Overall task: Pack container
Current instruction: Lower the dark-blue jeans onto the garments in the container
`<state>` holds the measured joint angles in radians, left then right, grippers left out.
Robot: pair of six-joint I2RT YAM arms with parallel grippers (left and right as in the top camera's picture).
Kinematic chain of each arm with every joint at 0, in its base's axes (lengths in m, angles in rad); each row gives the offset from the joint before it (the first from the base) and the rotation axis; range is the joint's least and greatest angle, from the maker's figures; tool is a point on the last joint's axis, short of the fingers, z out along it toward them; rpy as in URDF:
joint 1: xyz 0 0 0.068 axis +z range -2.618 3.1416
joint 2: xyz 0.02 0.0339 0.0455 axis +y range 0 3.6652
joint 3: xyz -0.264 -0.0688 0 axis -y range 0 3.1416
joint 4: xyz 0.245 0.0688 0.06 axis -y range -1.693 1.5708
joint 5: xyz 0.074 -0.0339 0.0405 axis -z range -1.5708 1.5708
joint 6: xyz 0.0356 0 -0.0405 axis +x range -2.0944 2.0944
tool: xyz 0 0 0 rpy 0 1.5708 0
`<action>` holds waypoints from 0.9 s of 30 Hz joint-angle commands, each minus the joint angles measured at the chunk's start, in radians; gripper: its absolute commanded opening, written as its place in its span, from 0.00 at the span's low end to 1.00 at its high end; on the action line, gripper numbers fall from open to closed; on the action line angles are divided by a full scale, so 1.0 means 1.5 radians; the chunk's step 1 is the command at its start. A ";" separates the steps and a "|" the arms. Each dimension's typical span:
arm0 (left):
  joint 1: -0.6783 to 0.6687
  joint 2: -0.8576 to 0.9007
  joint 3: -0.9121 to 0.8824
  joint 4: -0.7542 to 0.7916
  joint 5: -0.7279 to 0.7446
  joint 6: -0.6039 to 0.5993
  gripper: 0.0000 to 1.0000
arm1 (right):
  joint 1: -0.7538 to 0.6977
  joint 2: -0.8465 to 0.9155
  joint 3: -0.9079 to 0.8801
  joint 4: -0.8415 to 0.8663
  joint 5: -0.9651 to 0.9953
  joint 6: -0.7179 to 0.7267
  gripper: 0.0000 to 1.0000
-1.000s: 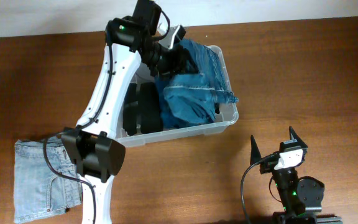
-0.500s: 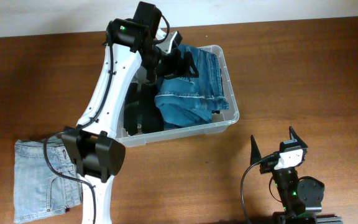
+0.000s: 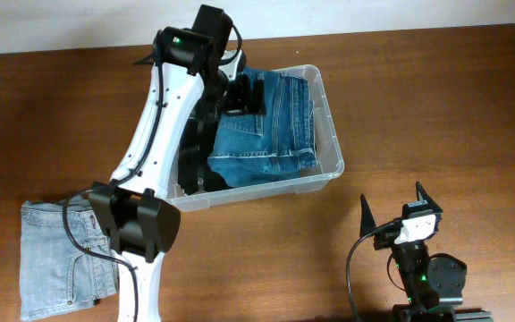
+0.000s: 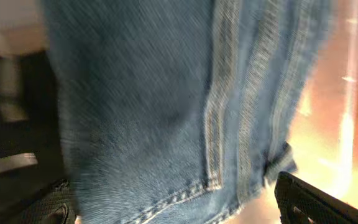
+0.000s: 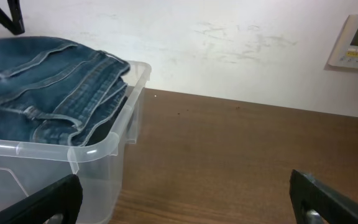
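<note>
dark jeans (image 3: 266, 125) settled flat in container (image 3: 275, 190), beside black bundle (image 3: 197, 165) | left fingers (image 4: 316, 199) spread | right fingers (image 5: 334, 205) spread

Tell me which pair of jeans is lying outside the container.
The pale, light-wash jeans, lying flat at the lower left of the overhead view. The darker blue jeans sit folded inside the clear container.

- Container (image 3: 332, 172): clear, translucent plastic.
- Folded jeans (image 3: 266, 134): dark blue denim with faded patches and pale seam stitching.
- Garment (image 3: 193, 165) beside the jeans: black.
- Second pair of jeans (image 3: 56, 259): pale, washed-out blue.
- Table (image 3: 436, 98): reddish-brown wood grain.
- Left arm (image 3: 159, 116): white links, black joints, one green light.
- Right gripper (image 3: 392, 192): black fingers, white housing.
- Wall (image 5: 229, 37): off-white.
- Wall panel (image 5: 355, 41): cream with a yellow mark.
</note>
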<state>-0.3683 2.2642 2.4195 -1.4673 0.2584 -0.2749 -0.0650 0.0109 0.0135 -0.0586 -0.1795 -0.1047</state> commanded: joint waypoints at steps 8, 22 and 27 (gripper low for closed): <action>-0.003 -0.020 0.002 0.051 -0.121 -0.013 0.89 | -0.005 -0.005 -0.005 0.000 -0.008 0.000 0.98; -0.003 0.091 0.002 0.088 -0.117 0.012 0.10 | -0.005 -0.005 -0.005 0.000 -0.008 0.000 0.99; -0.003 0.120 0.001 0.065 -0.113 0.012 0.01 | -0.005 -0.005 -0.005 0.000 -0.008 0.000 0.98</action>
<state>-0.3683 2.4020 2.4195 -1.3483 0.0853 -0.2615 -0.0650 0.0109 0.0135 -0.0586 -0.1795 -0.1059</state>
